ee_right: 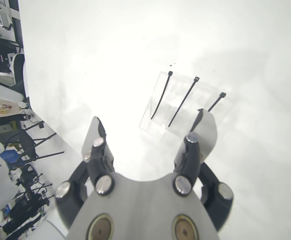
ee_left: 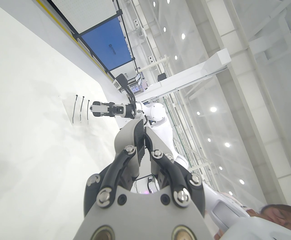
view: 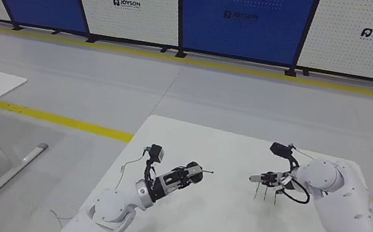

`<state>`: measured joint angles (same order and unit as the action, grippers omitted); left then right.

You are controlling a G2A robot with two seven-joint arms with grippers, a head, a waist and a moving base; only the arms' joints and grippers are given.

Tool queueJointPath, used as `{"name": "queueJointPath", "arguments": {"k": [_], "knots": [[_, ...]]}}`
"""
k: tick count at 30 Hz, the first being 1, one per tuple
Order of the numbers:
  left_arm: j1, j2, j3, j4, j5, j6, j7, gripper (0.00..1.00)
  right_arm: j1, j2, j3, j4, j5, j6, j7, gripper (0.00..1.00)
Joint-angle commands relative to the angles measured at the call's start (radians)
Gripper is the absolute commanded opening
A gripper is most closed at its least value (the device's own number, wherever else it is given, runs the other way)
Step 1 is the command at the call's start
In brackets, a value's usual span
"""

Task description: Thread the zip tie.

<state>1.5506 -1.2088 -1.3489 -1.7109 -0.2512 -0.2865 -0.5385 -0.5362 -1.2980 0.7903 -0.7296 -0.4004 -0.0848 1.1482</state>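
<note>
Over the white table (view: 228, 219) my left gripper (ee_left: 143, 124) hangs with its pads pressed together, and well apart from it my right gripper (ee_right: 150, 116) is spread wide. Just below the right one I see a clear sheet (ee_right: 168, 106) flat on the table, with three black zip ties (ee_right: 182, 102) lying side by side on it, one tail hidden behind a finger.

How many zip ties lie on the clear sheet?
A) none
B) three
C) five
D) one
B: three black zip ties lie side by side on the clear sheet.
</note>
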Motion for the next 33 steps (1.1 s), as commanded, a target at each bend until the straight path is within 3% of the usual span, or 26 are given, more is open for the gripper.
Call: {"name": "queueJointPath", "arguments": {"k": [1,10,15,24,33], "knots": [[0.000,0.000,0.000,0.000,0.000,0.000,0.000,0.00,0.007,-0.005,-0.008,0.012,-0.013,0.022,-0.004,0.43],[0.000,0.000,0.000,0.000,0.000,0.000,0.000,0.00,0.010,-0.012,-0.026,0.011,-0.074,0.120,-0.019,0.45],[0.000,0.000,0.000,0.000,0.000,0.000,0.000,0.00,0.007,-0.014,-0.036,-0.011,-0.111,0.177,-0.004,0.40],[0.000,0.000,0.000,0.000,0.000,0.000,0.000,0.00,0.021,-0.032,-0.058,0.011,-0.140,0.225,0.008,0.35],[0.000,0.000,0.000,0.000,0.000,0.000,0.000,0.00,0.047,-0.061,-0.079,0.076,-0.132,0.211,0.005,0.31]]}}
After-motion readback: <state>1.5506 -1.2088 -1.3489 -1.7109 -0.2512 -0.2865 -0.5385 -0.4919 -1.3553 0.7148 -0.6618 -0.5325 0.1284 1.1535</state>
